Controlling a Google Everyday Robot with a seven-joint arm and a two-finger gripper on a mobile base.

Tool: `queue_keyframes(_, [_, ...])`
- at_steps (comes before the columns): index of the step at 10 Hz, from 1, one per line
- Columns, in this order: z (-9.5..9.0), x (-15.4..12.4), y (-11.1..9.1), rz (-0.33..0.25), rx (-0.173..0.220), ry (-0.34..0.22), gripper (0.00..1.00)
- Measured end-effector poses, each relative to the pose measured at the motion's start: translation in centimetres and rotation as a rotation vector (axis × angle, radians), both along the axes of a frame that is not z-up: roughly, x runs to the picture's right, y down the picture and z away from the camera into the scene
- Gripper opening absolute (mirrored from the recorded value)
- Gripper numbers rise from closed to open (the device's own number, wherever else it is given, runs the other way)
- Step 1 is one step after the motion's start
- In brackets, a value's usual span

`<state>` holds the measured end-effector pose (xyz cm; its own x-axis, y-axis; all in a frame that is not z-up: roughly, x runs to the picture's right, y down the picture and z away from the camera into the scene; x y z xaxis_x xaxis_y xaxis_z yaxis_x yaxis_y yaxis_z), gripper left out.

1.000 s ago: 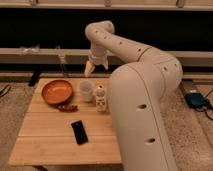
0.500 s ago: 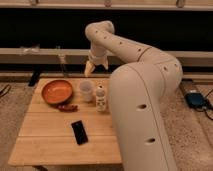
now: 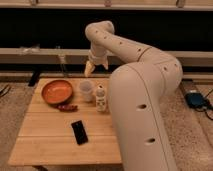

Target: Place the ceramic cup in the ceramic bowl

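The ceramic cup (image 3: 86, 90) is small, white and wide-mouthed; it stands upright on the wooden table (image 3: 50, 140), just right of the ceramic bowl (image 3: 56, 91). The bowl is wide, shallow and orange-brown, near the table's back left. My gripper (image 3: 95, 65) hangs above the table's back edge, a short way above and slightly right of the cup, with nothing in it. Its pale fingers (image 3: 89, 69) point down and stand apart.
A small white bottle (image 3: 101, 98) with a narrow top stands right of the cup. A red-brown packet (image 3: 66, 107) lies in front of the bowl. A black phone-like slab (image 3: 79, 132) lies mid-table. My large white arm (image 3: 145, 110) covers the table's right side.
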<state>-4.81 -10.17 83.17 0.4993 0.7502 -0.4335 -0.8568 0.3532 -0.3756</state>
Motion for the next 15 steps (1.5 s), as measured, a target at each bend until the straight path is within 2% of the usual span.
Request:
queue_keyframes(9, [0.0,0.0,0.0,-0.002,0.001,0.000,0.80])
queue_keyframes(12, [0.8,-1.7,0.3,-0.082,0.012,-0.011,0.80])
queue_keyframes(13, [1.3,-2.6,1.0,-0.122,0.000,-0.011,0.80])
queue_keyframes(15, [2.0,-3.7,2.1,-0.164,-0.020,-0.011,0.80])
